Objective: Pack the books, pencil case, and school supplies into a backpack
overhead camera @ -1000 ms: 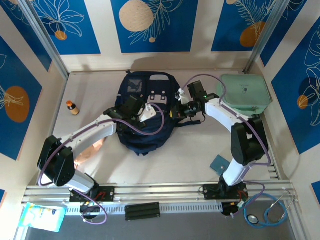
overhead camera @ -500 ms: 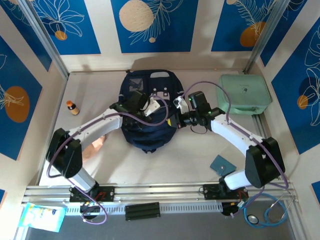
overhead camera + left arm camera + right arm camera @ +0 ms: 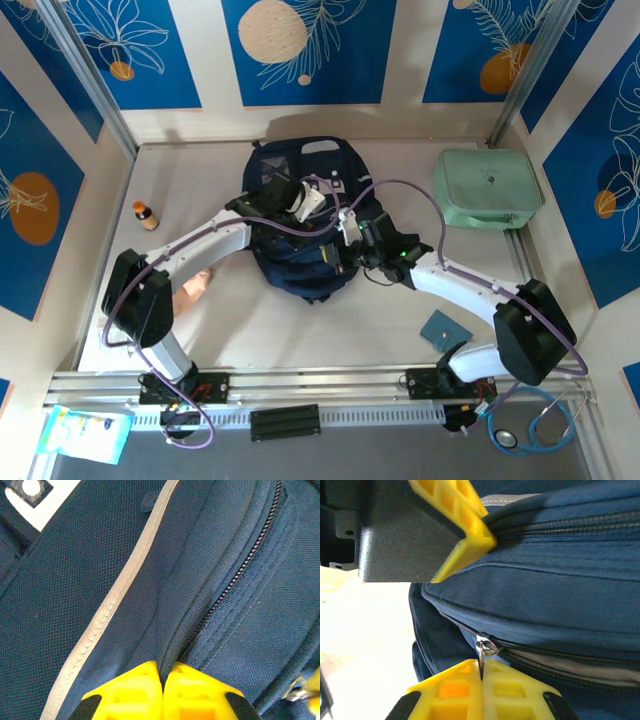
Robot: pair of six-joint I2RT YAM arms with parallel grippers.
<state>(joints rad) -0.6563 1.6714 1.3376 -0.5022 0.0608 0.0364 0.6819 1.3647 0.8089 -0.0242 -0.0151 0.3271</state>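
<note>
We see both arms meeting over the backpack [image 3: 300, 250], which lies flat in the middle of the table. The right gripper [image 3: 481, 667] is pinched tight on the zipper pull [image 3: 485, 646], whose metal ring stands straight up from between the yellow fingertips. The zipper [image 3: 560, 652] runs sideways from those fingers, its long line stretching away to their right and curving off to their left around the bag's end. A pale strip shows along the track to the right of the pull, and we judge that this may be the opened mouth, though we cannot be sure. The left gripper [image 3: 162, 672] is clamped on a fold of the bag's navy cloth just beside another run of zipper teeth [image 3: 240, 570], with nothing else between its fingers. From the right fingers, that left gripper [image 3: 470, 535] sits close above and slightly to the left, on the far side of the seam. We judge that the right arm is placed to drive the pull along the track while the left anchors the cloth against it. The teal booklet [image 3: 444, 328] waits on the table well behind the right fingers, near that arm's base.
</note>
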